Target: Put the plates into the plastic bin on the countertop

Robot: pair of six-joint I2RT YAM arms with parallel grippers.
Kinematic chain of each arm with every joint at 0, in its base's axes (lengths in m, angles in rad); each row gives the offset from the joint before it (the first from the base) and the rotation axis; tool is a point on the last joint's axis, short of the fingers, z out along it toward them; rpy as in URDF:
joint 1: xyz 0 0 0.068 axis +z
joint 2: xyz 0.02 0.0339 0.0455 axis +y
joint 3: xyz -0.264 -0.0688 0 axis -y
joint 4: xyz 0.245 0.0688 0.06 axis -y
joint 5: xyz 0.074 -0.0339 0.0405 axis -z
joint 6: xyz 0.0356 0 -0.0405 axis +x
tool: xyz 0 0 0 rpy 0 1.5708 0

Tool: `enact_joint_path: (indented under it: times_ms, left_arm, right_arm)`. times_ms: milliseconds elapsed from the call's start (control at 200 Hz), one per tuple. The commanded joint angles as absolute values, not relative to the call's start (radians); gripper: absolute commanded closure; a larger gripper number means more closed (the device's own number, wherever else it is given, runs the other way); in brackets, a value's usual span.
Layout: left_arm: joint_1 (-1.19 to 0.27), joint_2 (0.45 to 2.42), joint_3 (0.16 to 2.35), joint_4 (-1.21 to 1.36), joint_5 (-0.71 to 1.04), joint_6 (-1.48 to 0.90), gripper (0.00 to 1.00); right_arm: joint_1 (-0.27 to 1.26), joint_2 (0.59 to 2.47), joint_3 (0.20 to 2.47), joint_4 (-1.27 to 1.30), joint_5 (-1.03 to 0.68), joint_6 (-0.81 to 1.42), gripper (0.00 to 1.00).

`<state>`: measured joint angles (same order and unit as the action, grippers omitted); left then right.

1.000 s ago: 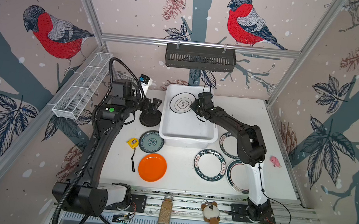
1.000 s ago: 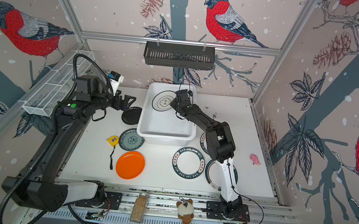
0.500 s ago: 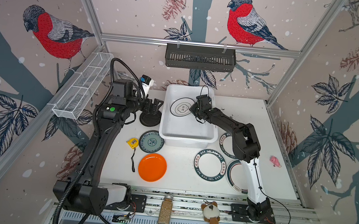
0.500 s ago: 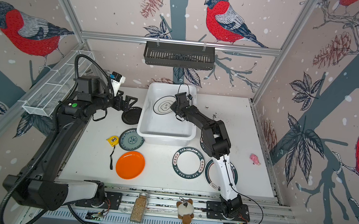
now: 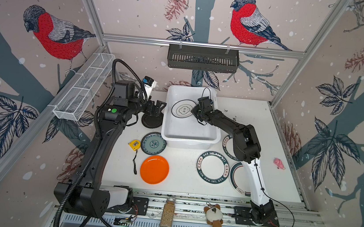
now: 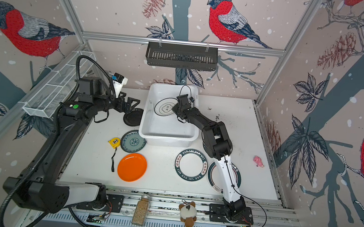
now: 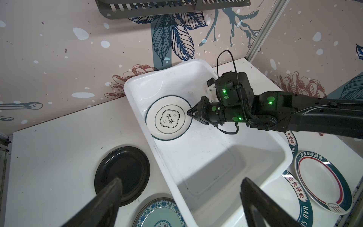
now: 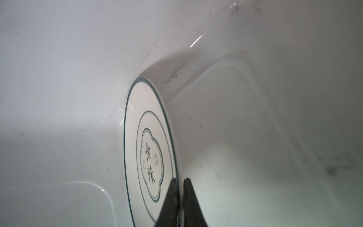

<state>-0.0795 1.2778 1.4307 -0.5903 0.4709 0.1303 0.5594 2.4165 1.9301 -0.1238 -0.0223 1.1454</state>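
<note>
Seven plates: one white ringed plate [image 5: 182, 110] is far left in the plastic bin [image 5: 187, 140], rim pinched by the right gripper [image 5: 193, 113]. Six rest on the countertop [image 5: 183, 181]: black plate [image 5: 151, 123], teal floral plate [image 5: 153, 143], orange plate [image 5: 154, 169] left; three white plates [image 5: 212, 166] right. Left gripper [image 5: 156, 110] gapes high above the countertop.

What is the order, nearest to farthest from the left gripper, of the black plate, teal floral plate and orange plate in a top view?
From the left gripper, in a top view:
1. teal floral plate, at the bin's front left corner.
2. black plate, farther back, left of the plastic bin.
3. orange plate, nearer the robot bases, in front of the teal one.
</note>
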Motion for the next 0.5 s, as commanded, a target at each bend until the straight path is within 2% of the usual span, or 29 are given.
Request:
enact_joint_path:
  times_ms: [0,495]
  left_arm:
    - [-0.081,1.274,1.428,-0.611,0.498,0.143,0.07]
    - [-0.083,1.267,1.427,-0.619,0.496,0.15,0.07]
  right_arm:
    - [0.56,2.422,1.928,-0.109,-0.027,1.157,0.9]
    - [0.56,2.418,1.895,-0.118,-0.027,1.172,0.84]
